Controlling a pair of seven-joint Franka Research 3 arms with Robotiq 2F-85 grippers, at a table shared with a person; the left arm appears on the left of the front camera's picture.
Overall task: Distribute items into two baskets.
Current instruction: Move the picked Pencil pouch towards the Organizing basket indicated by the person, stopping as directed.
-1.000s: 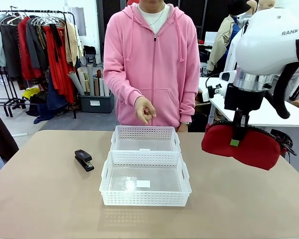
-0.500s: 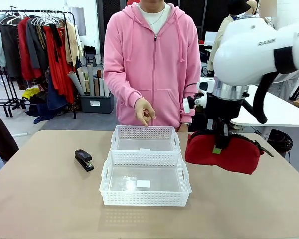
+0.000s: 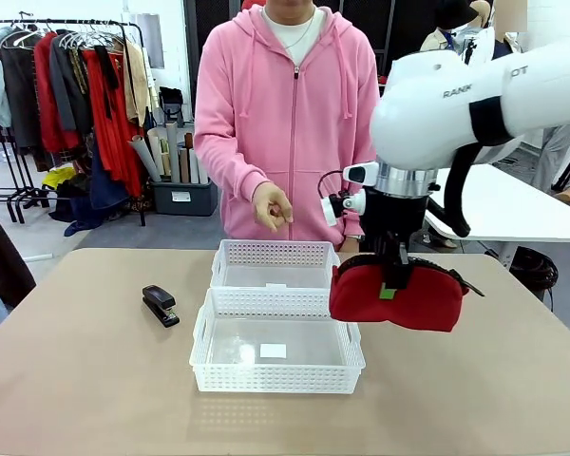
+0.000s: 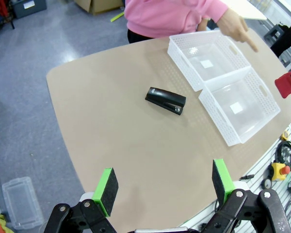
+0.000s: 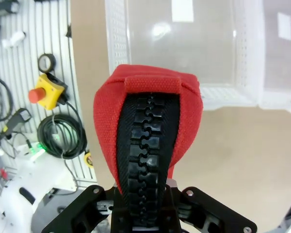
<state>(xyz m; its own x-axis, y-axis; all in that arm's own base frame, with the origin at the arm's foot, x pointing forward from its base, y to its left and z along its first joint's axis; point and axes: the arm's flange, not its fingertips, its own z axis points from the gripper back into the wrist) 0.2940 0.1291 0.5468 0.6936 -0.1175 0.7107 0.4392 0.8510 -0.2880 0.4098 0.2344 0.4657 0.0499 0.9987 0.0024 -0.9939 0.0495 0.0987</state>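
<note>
The pouch (image 3: 427,299) hangs in the air above the table (image 3: 95,380), sagging on both sides of the right claw (image 3: 389,288), which is pinched tight on its zip edge. Its left end is roughly over the right rim of the near basket (image 3: 277,378), and the rest is out past that rim. The far basket (image 3: 275,252) sits touching the near one, and both look empty. The stapler (image 3: 160,305) lies on the table to their left, well apart from the pouch. The left claw (image 4: 164,186) hangs high over its end of the table, spread wide with nothing between the pads. The person's hand (image 3: 273,207) hovers behind the far basket with a finger out, maybe a hint at which basket to use, though I can't be sure. To do this well, I'd move the pouch further across until both drooping ends are inside the walls. Then I'd lower it close to the floor before letting go, or a floppy end may catch the lattice rim and tip it out.
</note>
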